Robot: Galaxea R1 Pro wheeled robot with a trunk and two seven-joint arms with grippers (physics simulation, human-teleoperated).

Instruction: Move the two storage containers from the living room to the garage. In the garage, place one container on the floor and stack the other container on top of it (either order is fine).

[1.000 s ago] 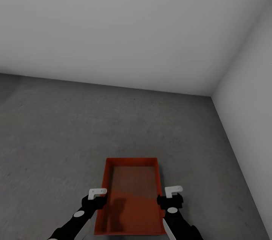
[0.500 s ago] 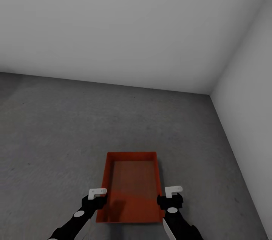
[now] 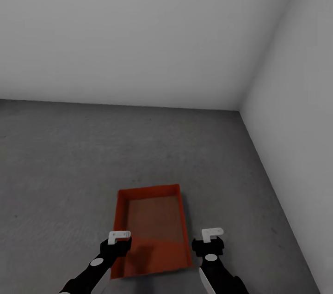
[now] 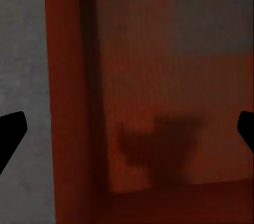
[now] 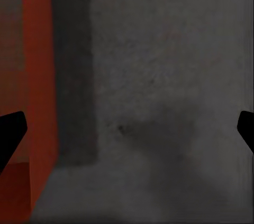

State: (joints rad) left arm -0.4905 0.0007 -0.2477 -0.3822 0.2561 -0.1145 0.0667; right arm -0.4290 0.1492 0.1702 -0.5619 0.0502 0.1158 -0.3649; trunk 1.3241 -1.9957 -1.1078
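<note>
Place: the garage, its grey concrete floor [image 3: 69,169] running to white walls [image 3: 138,30] that meet in a far-right corner.

Container: one orange-red storage container [image 3: 152,234] sits flat on the floor just ahead of me, lidless, slightly turned so its far end leans left. Nothing lies in it but the shadow of my arm.

My left gripper [image 3: 119,236]: it hangs over the container's near-left wall; from the left wrist, my two dark fingertips [image 4: 10,134] sit wide apart with the bin's ribbed bottom [image 4: 169,86] between them, holding nothing.

My right gripper [image 3: 212,233]: it hovers just right of the container, over bare concrete; the right wrist view has my fingertips [image 5: 10,131] spread wide, the bin's right wall [image 5: 37,76] at one side, nothing grasped.
</note>
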